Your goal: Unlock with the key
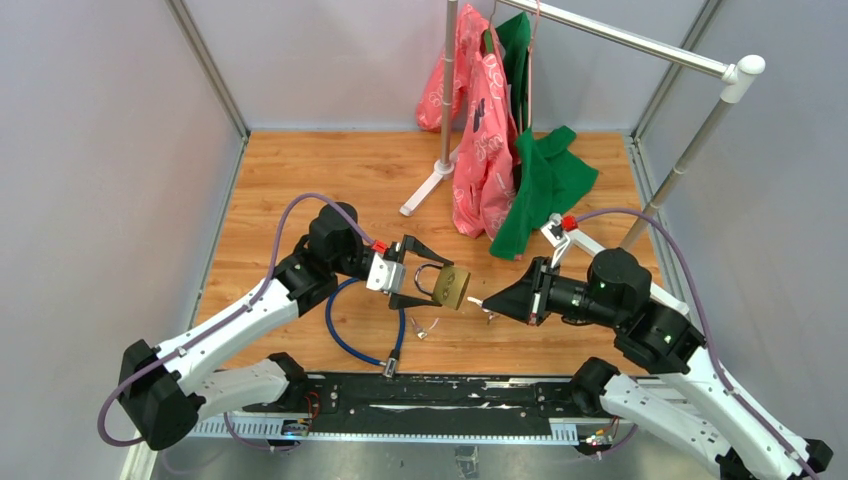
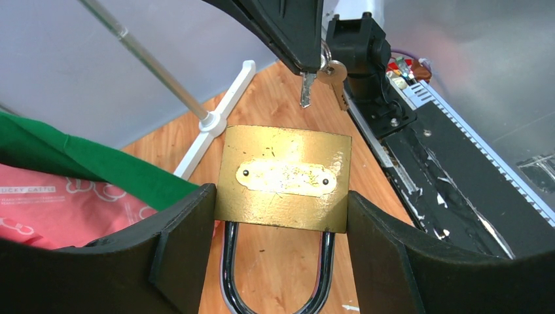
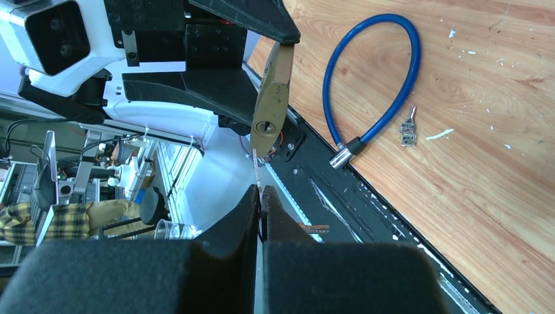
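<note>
Left end effector (image 1: 436,285) clamped on padlock (image 1: 455,288), keyhole (image 3: 265,126) presented toward 3 o'clock. Right end effector (image 3: 260,196) pinched on key (image 3: 256,171), tip just short, lined up for insertion.

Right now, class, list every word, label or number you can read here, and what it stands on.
"LUCKY CATTLE", faint and uncertain: on the pink bag, left wrist view.
padlock nameplate: marks too worn to read.
Dark print on the hanging pink bags, top view: too small to read.

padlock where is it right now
Top view, just right of centre: the padlock is clamped in the left gripper, keyhole facing the key in the right gripper.
</note>
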Available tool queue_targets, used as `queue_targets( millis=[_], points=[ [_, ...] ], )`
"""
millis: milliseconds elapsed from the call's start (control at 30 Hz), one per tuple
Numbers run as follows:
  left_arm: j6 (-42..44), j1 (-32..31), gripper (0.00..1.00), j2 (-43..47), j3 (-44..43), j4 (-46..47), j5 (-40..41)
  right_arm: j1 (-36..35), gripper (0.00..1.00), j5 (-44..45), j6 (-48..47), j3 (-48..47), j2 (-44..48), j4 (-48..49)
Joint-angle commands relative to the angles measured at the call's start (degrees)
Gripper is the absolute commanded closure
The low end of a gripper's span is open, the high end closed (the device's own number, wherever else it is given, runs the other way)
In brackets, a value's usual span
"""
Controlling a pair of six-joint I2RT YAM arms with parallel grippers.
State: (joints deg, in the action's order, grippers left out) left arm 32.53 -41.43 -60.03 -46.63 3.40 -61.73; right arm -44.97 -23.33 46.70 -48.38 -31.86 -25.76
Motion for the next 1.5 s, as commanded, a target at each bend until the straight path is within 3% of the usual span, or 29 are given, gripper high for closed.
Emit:
queue_targets(
  millis=[0,1467],
  points=[
    [-0.1,0.0,1.0,1.0,-2.6,5.7,-1.4,0.7,1.0,0.4,0.6,-1.6,-0.9,1.7],
    [0.8,-2.1,1.0,0.2,-3.1,6.0,5.1,0.6,1.0,4.7,0.3,0.6,-0.5,-1.8]
  ],
)
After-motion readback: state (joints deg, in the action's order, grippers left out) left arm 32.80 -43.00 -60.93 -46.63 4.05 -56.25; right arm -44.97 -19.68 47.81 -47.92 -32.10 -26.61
